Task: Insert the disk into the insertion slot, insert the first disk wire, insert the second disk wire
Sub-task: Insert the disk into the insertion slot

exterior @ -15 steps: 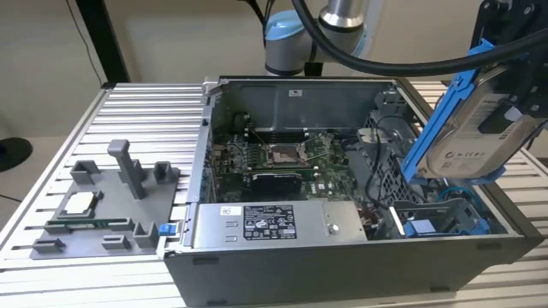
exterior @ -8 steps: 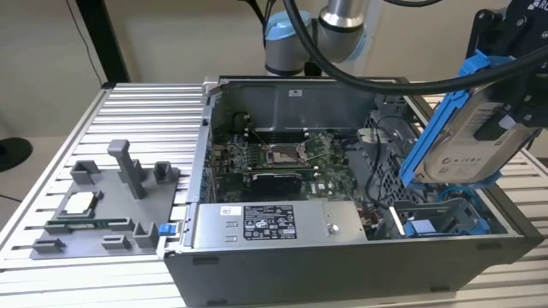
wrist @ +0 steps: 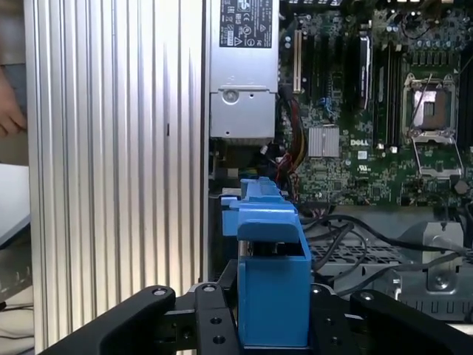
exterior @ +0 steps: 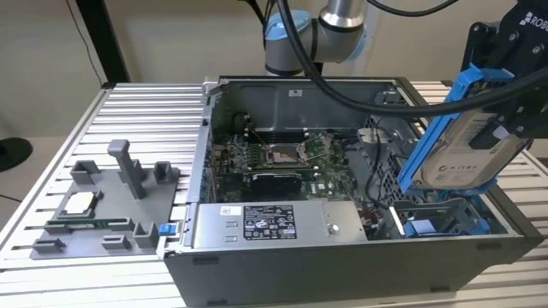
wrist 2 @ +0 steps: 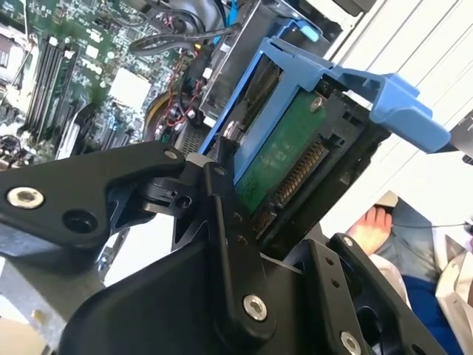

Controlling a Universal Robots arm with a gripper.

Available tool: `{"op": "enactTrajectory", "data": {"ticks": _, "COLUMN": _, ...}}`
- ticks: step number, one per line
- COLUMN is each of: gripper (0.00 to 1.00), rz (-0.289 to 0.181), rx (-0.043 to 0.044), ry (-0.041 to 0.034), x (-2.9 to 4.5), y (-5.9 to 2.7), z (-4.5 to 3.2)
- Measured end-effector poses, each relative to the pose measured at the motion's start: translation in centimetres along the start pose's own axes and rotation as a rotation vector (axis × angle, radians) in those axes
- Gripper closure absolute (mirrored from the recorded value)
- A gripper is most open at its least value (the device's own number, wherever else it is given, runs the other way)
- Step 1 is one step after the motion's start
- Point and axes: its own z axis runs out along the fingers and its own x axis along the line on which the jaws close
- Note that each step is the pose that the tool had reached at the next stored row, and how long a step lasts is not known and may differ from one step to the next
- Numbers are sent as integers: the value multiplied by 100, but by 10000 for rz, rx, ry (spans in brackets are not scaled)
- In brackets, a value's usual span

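A ribbed metal table is carrying an open computer case in the middle of the exterior view. A pale wall is standing behind it, and the arm's base is rising at the upper middle. On the exterior view's left, a grey tray of small fixtures is lying on the table, right beside the case.

Inside the case, a grey power box is sitting along the near wall and the green board is lying behind it. A thick black cable is sweeping across the opening.

At the upper right of the exterior view, the gripper is clamping the disk by its blue frame and holding it tilted in the air over the case's right end. The insertion slot, with its blue rails, is lying open below the disk at the lower right. It is near the power box, and loose wires are crowding the gap between them.

In the second wrist view, a person's hand is showing beyond the table's edge.
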Motion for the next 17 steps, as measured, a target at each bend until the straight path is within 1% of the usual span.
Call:
{"op": "enactTrajectory", "data": {"ticks": 10, "gripper": 100, "rz": 1, "rx": 15, "ry": 1, "x": 7, "y": -52, "z": 107}}
{"op": "enactTrajectory", "data": {"ticks": 17, "gripper": 100, "rz": 2, "rx": 19, "ry": 2, "x": 8, "y": -60, "z": 141}}
